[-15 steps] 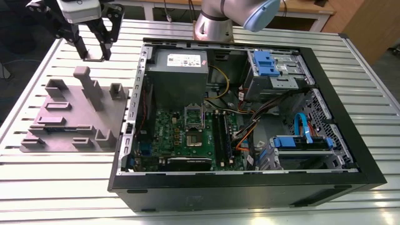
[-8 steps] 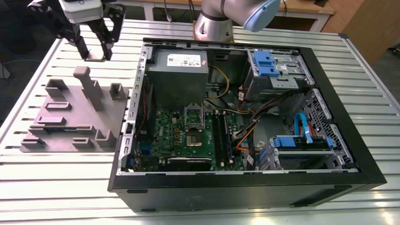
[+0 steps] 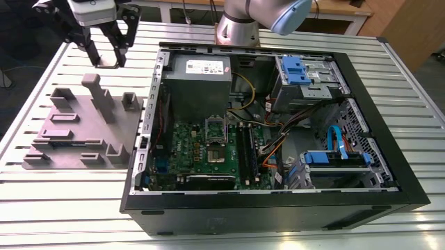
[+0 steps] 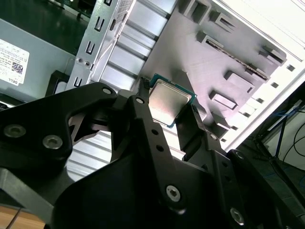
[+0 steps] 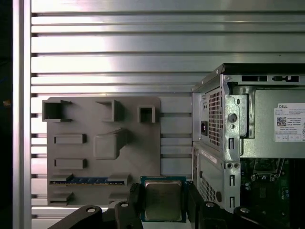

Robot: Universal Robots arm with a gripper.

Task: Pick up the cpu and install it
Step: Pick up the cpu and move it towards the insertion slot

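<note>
At the exterior view's upper left, above the slatted table [image 3: 70,208], the gripper [image 3: 108,58] hangs just past the far edge of the grey fixture plate [image 3: 76,130]. In both wrist views its fingers [image 4: 151,126] clamp the cpu [image 5: 163,200] [image 4: 170,101], one finger on each of two opposite edges, w/ the shiny lid facing the cams. Jaws are partly closed, only as wide as the chip. The cpu is held in the grip, clear of plate & table. The open PC case [image 3: 278,205] lies beside the plate, to the exterior view's right. Inside it sits the motherboard [image 3: 208,151] w/ its dark socket [image 3: 217,155], well apart from the gripper.
</note>
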